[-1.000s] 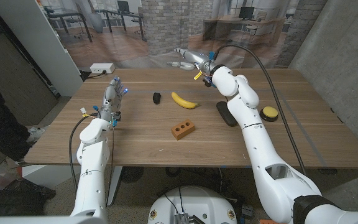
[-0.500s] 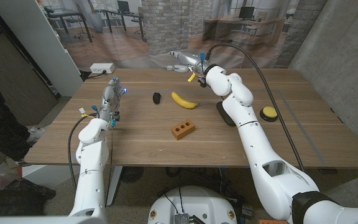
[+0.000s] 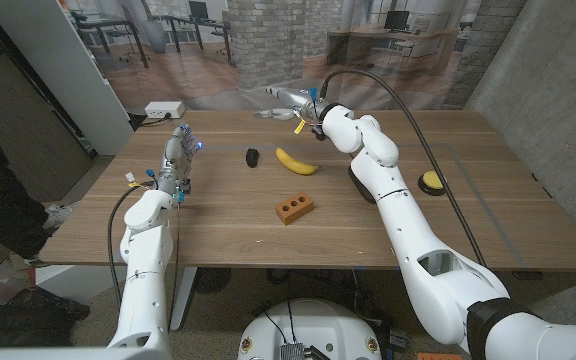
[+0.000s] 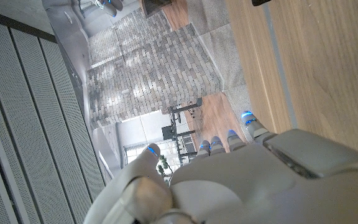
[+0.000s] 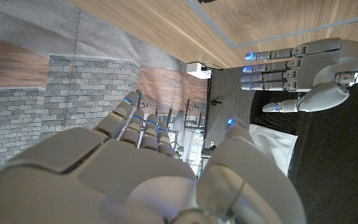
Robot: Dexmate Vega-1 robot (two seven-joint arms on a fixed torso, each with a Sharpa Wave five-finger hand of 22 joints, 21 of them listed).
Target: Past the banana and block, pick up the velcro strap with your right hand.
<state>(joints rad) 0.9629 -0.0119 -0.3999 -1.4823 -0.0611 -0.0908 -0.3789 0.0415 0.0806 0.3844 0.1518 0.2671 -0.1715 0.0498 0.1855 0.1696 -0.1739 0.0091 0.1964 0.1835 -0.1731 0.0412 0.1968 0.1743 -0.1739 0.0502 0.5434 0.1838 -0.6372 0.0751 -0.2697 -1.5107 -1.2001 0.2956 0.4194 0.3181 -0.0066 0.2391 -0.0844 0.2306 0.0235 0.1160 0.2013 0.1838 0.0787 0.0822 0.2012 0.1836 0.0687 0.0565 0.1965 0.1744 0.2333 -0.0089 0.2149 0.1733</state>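
The bench (image 3: 218,225) carries everything, and the right hand (image 3: 286,100) hangs out over its far edge, fingers straight and apart, holding nothing. By my read the reach is under way but the grasp isn't begun. The left hand (image 3: 177,158) stands at the left side, fingers level and apart, empty. The banana (image 3: 297,161) and block (image 3: 295,208) sit mid-bench. The strap (image 3: 252,156), small and dark, lies just left of the banana, untouched, nearer than that right hand.
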